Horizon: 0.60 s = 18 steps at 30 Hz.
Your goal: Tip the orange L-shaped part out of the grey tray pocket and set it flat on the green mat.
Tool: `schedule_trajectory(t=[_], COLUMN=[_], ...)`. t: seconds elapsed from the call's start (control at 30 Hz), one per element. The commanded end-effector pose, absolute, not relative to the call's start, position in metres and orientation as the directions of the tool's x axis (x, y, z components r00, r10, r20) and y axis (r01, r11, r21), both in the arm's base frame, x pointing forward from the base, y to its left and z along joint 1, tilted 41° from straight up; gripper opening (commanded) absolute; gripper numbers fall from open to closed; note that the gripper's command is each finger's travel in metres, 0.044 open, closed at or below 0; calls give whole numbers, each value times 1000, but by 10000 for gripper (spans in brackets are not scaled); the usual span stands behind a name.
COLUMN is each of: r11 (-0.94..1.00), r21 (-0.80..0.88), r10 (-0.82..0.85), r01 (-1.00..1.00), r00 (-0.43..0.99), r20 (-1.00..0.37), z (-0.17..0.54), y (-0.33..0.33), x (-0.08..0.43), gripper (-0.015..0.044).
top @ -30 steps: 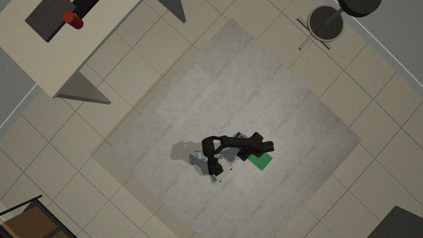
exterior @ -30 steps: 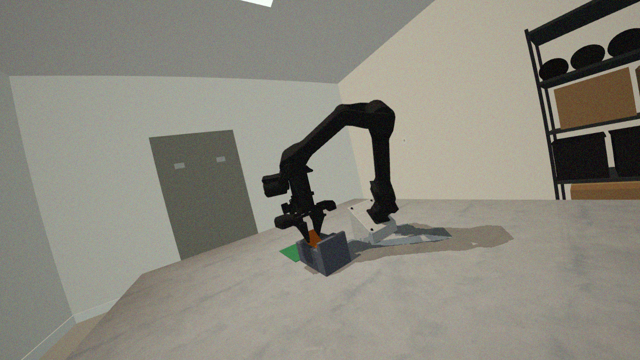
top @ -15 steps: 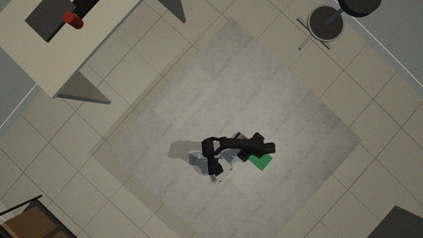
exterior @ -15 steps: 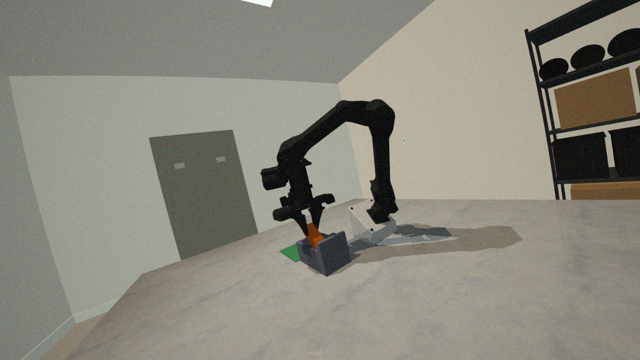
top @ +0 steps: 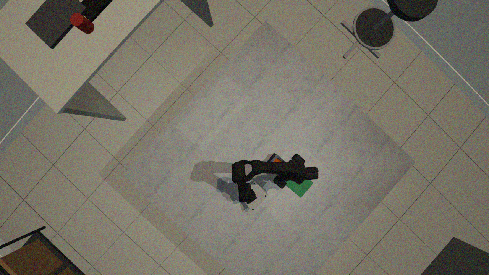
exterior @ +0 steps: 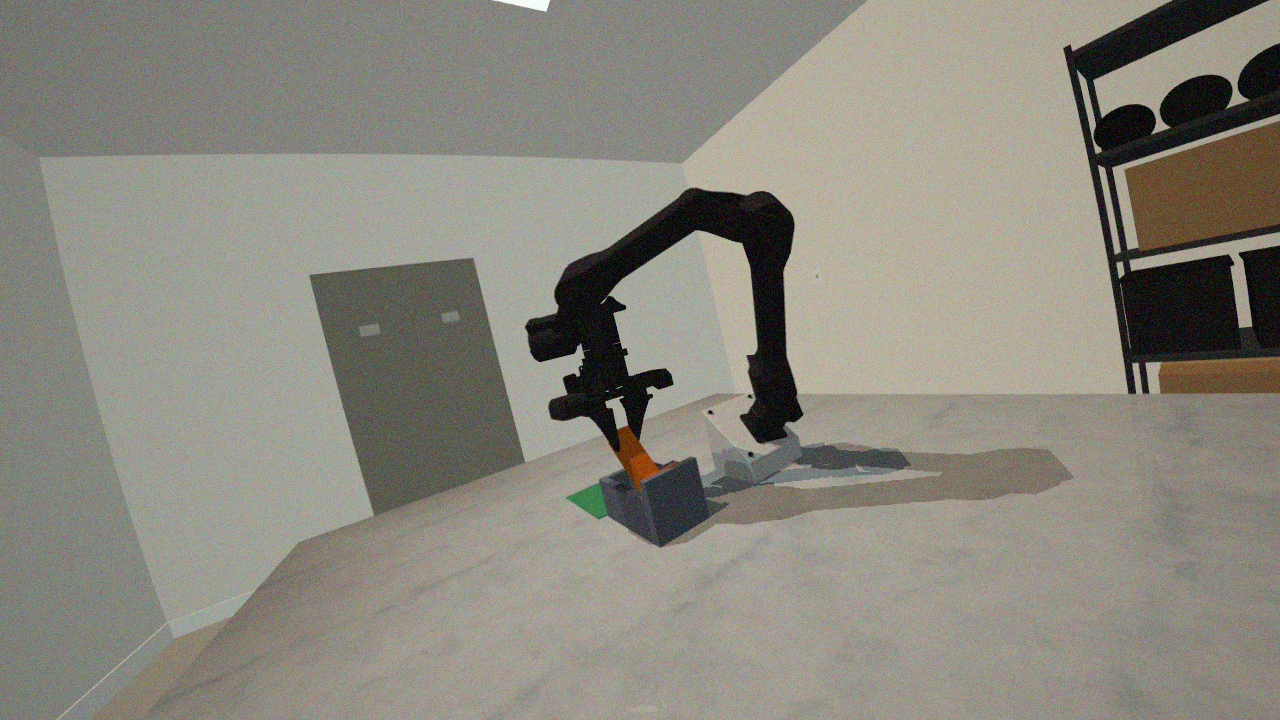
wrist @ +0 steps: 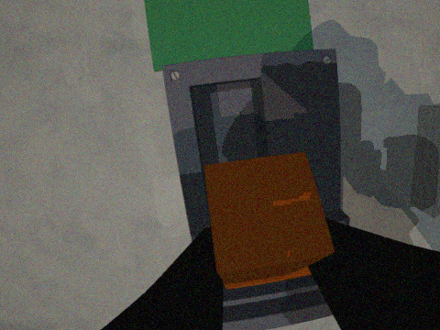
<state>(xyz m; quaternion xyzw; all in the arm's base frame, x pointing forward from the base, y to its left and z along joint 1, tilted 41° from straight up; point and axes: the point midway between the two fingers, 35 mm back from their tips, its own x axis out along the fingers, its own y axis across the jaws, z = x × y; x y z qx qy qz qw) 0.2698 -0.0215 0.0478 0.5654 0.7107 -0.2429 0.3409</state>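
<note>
The orange part (top: 277, 160) (exterior: 633, 458) (wrist: 268, 211) is tilted, its upper end pinched between my fingers. My gripper (exterior: 628, 438) (wrist: 257, 232) is shut on it above the grey tray (top: 273, 157) (exterior: 675, 503) (wrist: 181, 103). In the exterior view the part's lower end is hidden behind the tray's wall. In the wrist view the far stretch of the pocket shows empty. The green mat (top: 300, 189) (exterior: 588, 500) (wrist: 229, 27) lies beside the tray, at its far side in the wrist view. In the top view the arm hides the gripper and most of the tray.
The arm's white base (exterior: 760, 463) stands behind the tray in the exterior view. The tray's rim has two screws (wrist: 175, 75) (wrist: 326, 60) at the mat side. The tray's walls rise around the part's lower end.
</note>
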Motion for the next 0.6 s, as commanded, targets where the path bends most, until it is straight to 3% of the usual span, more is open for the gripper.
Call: schedule_trajectory(t=[0.0, 0.57], r11=[242, 242], r21=[44, 44], r10=[637, 636], r01=[969, 969], r00=[-124, -125], r20=[-761, -761], z=[54, 74], y=[-27, -44], x=[272, 275], gripper=[0, 0])
